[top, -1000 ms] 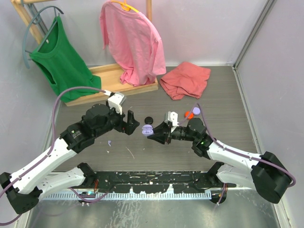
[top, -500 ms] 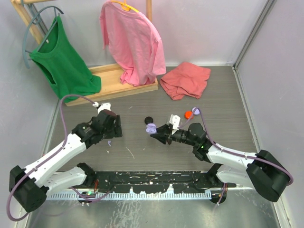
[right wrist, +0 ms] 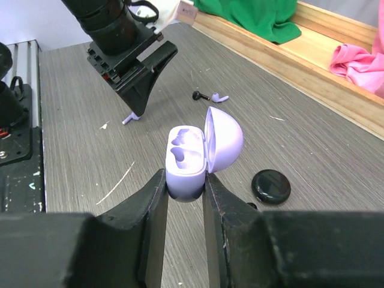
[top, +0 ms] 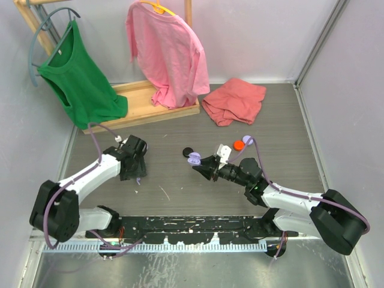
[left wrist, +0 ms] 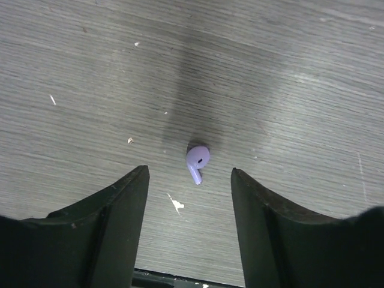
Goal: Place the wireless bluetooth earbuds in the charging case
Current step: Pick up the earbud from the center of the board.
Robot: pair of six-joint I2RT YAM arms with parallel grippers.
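Left gripper, jaws apart, lavender earbud midway between them

Green top, pink shirt, wooden rack, coral cloth

Both arms are white with black joints and mauve cables.

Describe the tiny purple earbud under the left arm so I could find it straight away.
Start at the green shirt hanging at the back left, then come forward to the left gripper, its jaws open and pointing down. The purple earbud lies alone on the grey tabletop between them, untouched; the other purple earbud lies beside a black earbud.
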